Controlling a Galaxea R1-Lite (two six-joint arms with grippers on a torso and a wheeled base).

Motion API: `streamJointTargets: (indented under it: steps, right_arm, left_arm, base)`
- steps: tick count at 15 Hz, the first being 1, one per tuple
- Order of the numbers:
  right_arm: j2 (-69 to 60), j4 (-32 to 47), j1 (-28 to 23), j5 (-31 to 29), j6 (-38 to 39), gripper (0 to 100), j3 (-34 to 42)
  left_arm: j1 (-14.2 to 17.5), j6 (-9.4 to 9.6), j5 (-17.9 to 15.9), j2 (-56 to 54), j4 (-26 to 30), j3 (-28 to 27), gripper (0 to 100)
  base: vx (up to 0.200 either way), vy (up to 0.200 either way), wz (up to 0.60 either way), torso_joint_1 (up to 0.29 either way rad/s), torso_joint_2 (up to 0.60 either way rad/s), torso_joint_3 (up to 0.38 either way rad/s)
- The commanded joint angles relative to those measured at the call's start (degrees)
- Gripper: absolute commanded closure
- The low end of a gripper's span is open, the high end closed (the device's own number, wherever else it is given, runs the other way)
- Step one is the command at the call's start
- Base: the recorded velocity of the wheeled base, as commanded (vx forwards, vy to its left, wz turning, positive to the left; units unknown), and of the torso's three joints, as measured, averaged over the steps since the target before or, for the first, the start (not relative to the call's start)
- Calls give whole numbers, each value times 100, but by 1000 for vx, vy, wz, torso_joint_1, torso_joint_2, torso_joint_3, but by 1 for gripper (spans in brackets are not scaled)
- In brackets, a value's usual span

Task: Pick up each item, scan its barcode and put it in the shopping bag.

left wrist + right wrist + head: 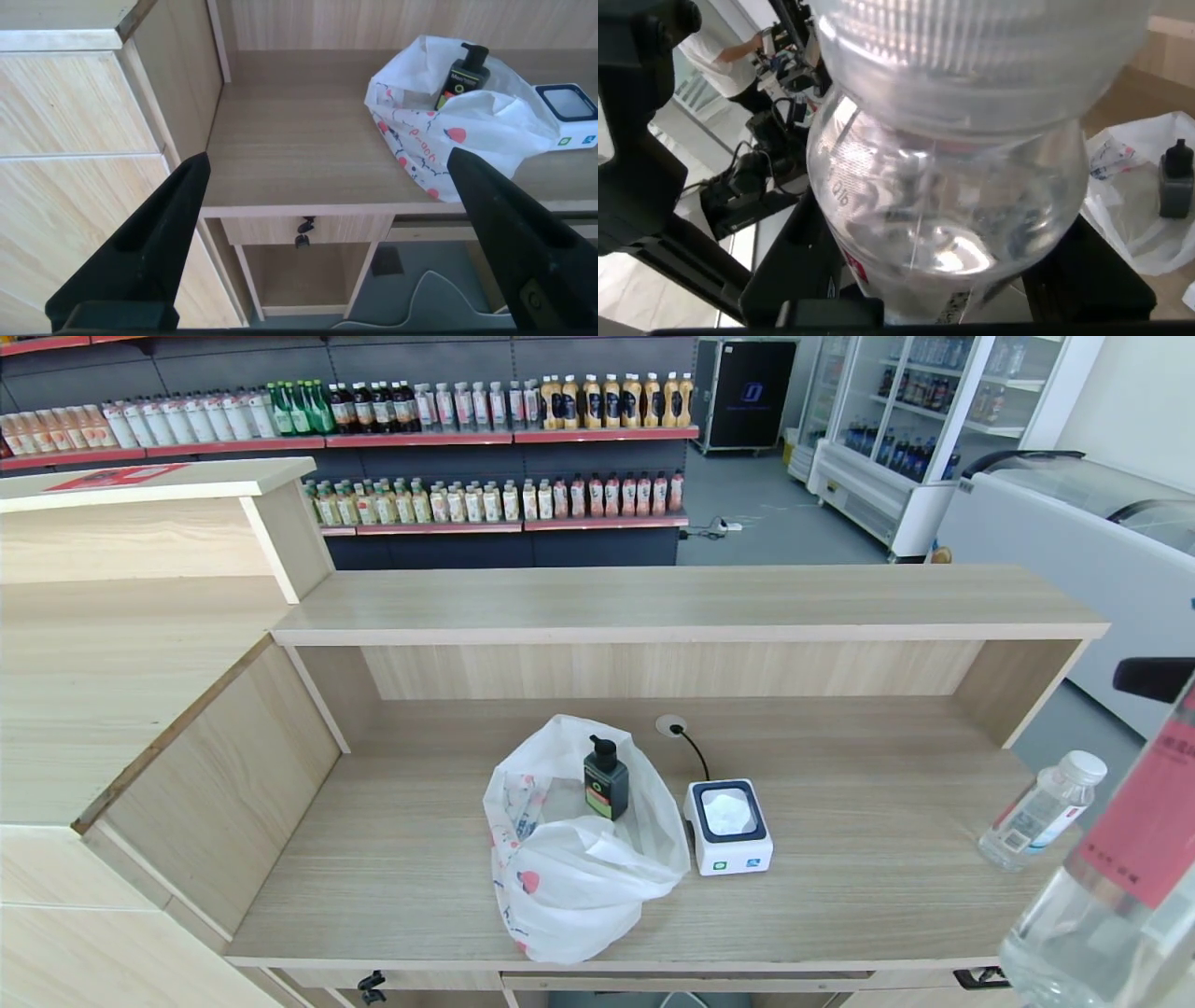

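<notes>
Clear water bottle (1120, 859) clamped in right hand (924, 271); carry to barcode scanner (729, 813) at its 9 o'clock, label's barcode facing scanner window; left hand (327, 159) spread, empty.

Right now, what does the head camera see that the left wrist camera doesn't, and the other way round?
Head view adds a water bottle standing at the right end of the counter, the held bottle up at the right edge, and drink shelves behind. Left wrist view adds the left gripper, open, in front of the counter. Both share the shopping bag, the dark pump bottle standing in it and the scanner beside it.
</notes>
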Motion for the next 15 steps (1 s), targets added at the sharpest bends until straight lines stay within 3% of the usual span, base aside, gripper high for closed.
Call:
streamJointTargets:
  steps: [1, 12, 14, 15]
  right_arm:
    - [52, -3, -46, -211, -10, 100, -28]
    - [245, -47, -196, -325, -115, 100, -37]
    - [517, -47, -758, -325, -1038, 100, 157]
    - [869, -21, -1382, -439, -2418, 100, 368]
  left_arm:
    - [0, -1, 0, 6, 0, 0, 0]
    - [0, -1, 0, 6, 0, 0, 0]
    - [0, -1, 0, 6, 0, 0, 0]
    - [0, -1, 0, 6, 0, 0, 0]
  base:
    - [0, 0, 0, 0, 0, 0]
    - [0, 0, 0, 0, 0, 0]
    - [0, 0, 0, 0, 0, 0]
    - [0, 0, 0, 0, 0, 0]
